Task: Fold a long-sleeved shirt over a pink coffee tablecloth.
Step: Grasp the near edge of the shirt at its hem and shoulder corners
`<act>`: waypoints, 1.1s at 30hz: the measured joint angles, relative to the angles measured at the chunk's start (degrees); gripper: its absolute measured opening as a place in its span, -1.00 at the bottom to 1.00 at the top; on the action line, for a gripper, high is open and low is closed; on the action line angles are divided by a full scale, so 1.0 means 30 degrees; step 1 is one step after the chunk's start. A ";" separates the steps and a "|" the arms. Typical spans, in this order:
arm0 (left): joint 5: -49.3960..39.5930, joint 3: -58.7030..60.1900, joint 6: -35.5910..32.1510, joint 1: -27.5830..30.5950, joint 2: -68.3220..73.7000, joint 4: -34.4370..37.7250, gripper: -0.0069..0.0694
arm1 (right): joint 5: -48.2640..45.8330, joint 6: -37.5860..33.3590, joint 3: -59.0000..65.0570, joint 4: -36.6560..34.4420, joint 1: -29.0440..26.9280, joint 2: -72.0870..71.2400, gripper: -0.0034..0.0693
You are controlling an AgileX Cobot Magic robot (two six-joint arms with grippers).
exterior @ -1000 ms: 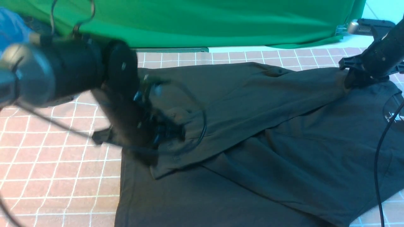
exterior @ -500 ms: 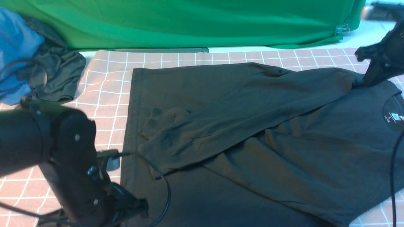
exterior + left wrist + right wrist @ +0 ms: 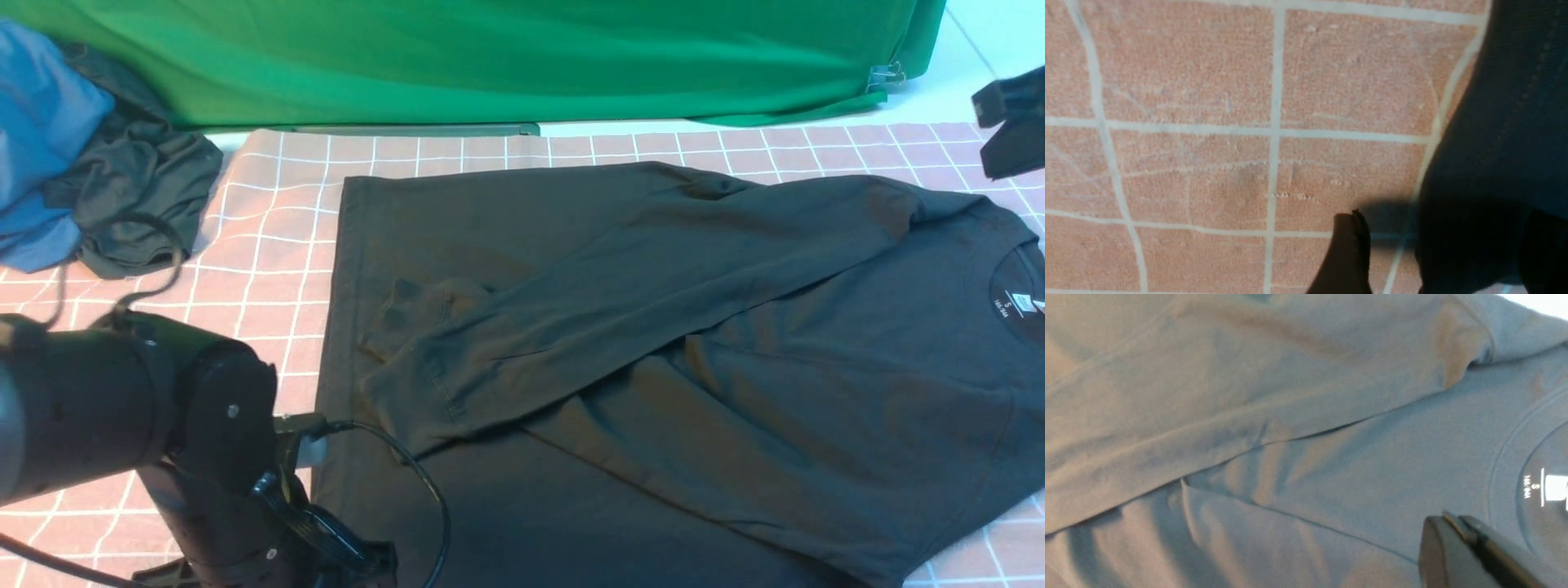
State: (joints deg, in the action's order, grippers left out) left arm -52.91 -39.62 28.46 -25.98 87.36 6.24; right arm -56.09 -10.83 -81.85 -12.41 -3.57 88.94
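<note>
Fingers (image 3: 1349,253) spread wide on the left gripper (image 3: 1447,216), pressed together and empty on the right gripper (image 3: 1453,524), the soft, limp long-sleeved shirt (image 3: 653,343) lies flat on the pink coffee tablecloth (image 3: 269,245), likely light and best pinched at hem and shoulder edges.

Open pink tablecloth (image 3: 269,245) left of the shirt (image 3: 653,327); heaped garments (image 3: 122,196) at far left.

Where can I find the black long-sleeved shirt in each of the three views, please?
Front view: the long-sleeved shirt covers centre and right, on the pink tablecloth.
Left wrist view: only its edge, on the tablecloth.
Right wrist view: it fills nearly the whole picture.
Shared landmark: white neck label, front and right wrist views.
</note>
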 joint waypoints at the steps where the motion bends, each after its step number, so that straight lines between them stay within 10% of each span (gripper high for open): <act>1: 0.0000 0.0000 0.0000 0.0000 0.0044 0.0024 0.56 | 0.0000 0.0007 0.0000 0.0000 0.0000 -0.0025 -0.77; 11: 0.0671 -0.0029 -0.1672 -0.0016 0.0719 0.0893 -0.68 | -0.0720 -0.0403 0.0000 -0.0121 0.0000 -0.0646 -0.73; 23: -0.3483 -0.0029 0.1950 -0.0035 -0.3215 -0.5692 -0.70 | -0.4314 0.0144 0.1082 0.0179 0.0000 -0.1178 -0.62; 33: -0.3925 0.0411 0.2400 0.0194 -0.5384 -0.6141 -0.70 | -0.4440 0.1136 0.8108 0.0229 0.0217 -0.3743 -0.38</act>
State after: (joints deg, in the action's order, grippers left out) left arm -64.69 -38.39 35.67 -25.40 71.21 -12.19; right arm -69.41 -7.42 -57.52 -11.73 -2.91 77.71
